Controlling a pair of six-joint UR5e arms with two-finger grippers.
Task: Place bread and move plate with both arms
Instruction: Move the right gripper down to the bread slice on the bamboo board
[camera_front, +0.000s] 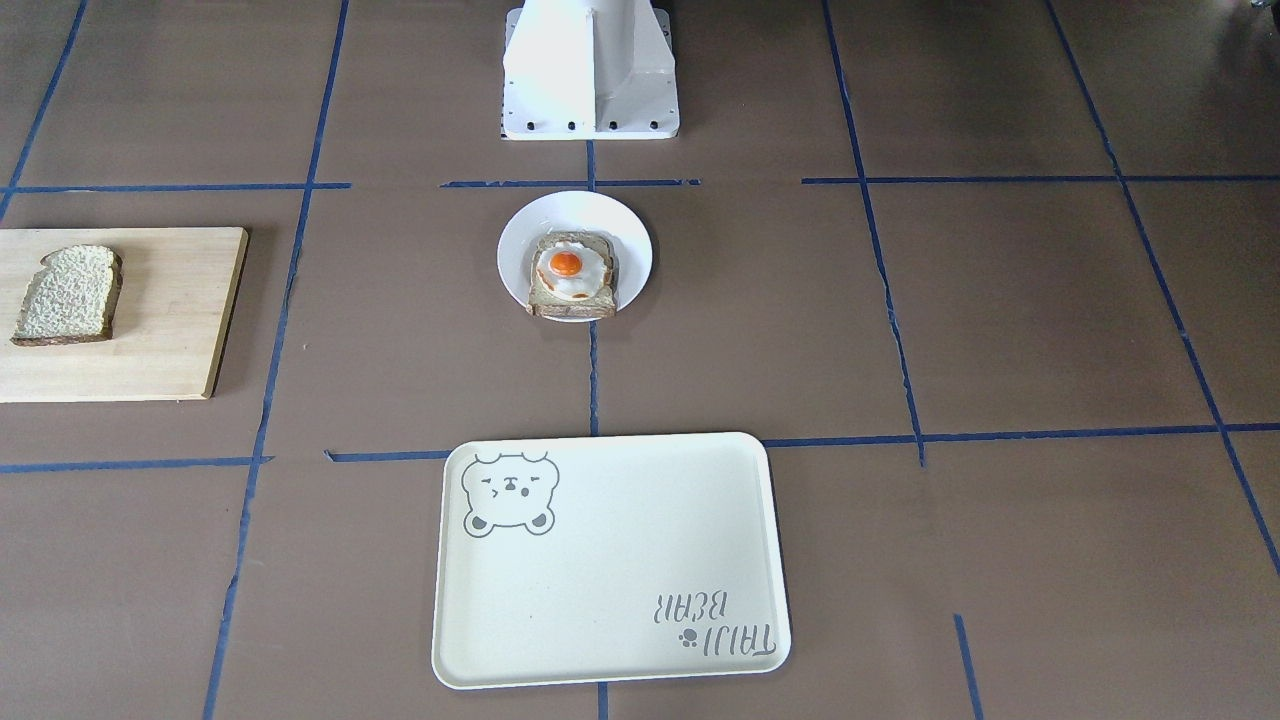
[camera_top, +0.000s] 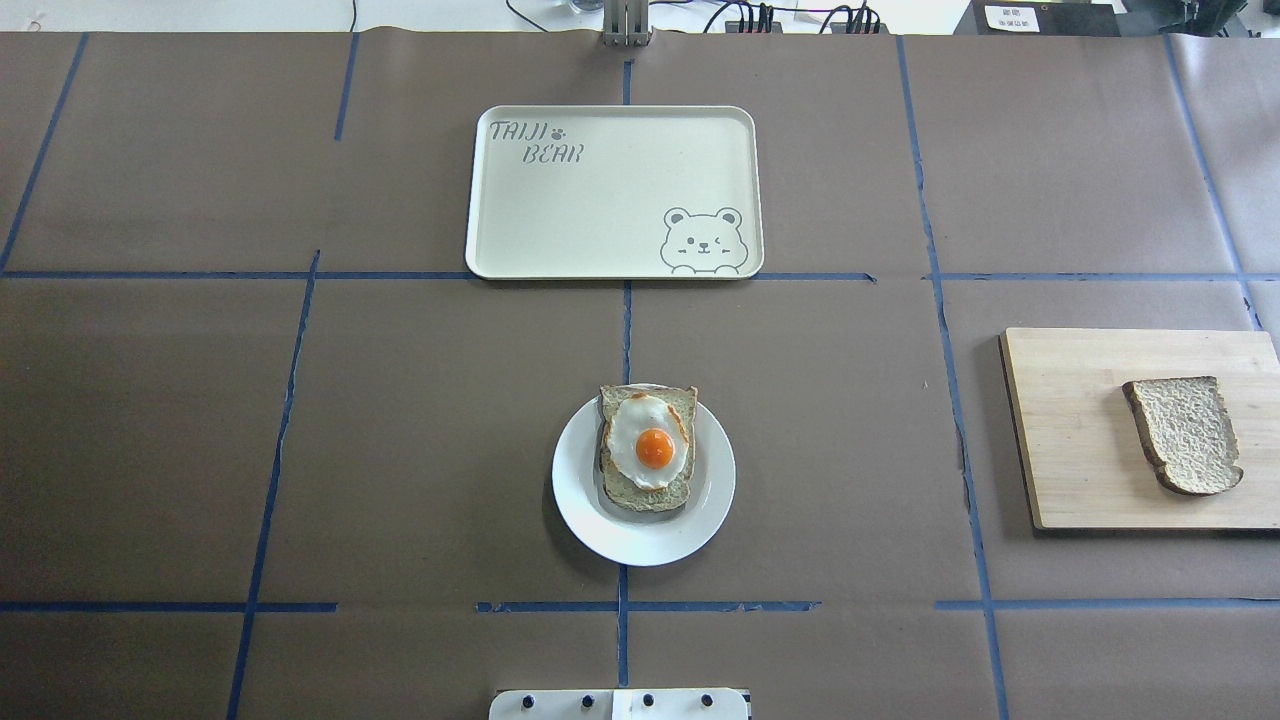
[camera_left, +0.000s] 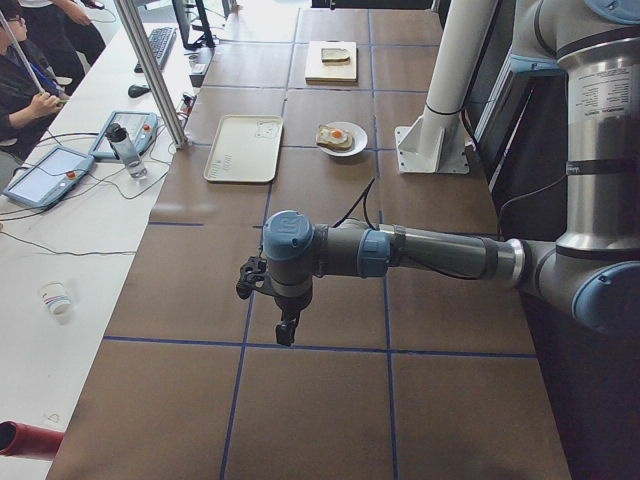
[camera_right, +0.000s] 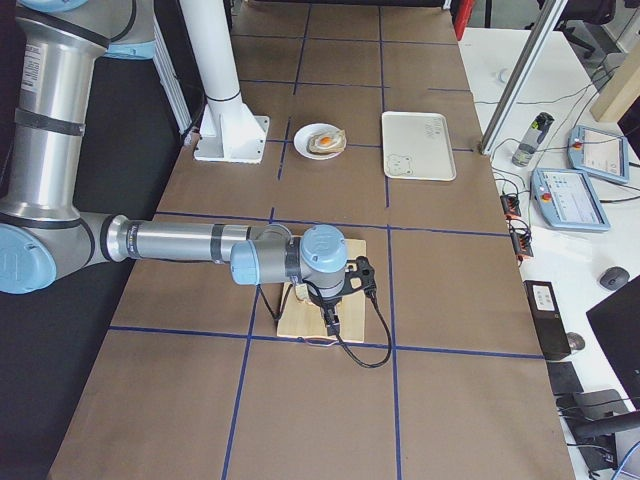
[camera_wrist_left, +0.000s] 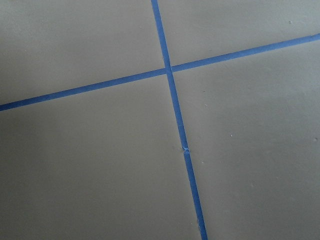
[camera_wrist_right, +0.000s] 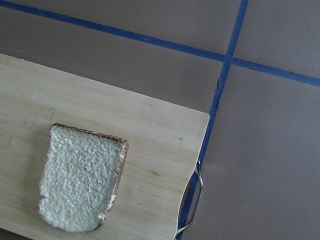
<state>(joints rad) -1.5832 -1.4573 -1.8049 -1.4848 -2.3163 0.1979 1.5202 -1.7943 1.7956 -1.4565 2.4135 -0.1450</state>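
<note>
1. The plain, speckled brown bread slice (camera_top: 1185, 435) lies on a pale wooden board (camera_top: 1070, 430), well apart from the small round white plate (camera_top: 600, 530); that plate holds an egg-topped slice (camera_top: 648, 450), seemingly awaiting its lid.
2. The right gripper (camera_right: 332, 322) hangs over the board, probably poised for the bread; whether its jaws are parted I cannot tell.
3. The left gripper (camera_left: 287, 325) hangs over the brown papered tabletop (camera_wrist_left: 100, 175); its jaws are likewise unreadable.

The bread (camera_top: 1186, 434), a plain dark-crusted wholegrain slice, is laid flat on a cutting board (camera_top: 1070, 430), well to the robot's right of the bear tray (camera_top: 560, 230). The round white plate (camera_top: 640, 535), loaded with an egg-topped slice (camera_top: 648, 448), is set near that tray's robot-facing side.
</note>
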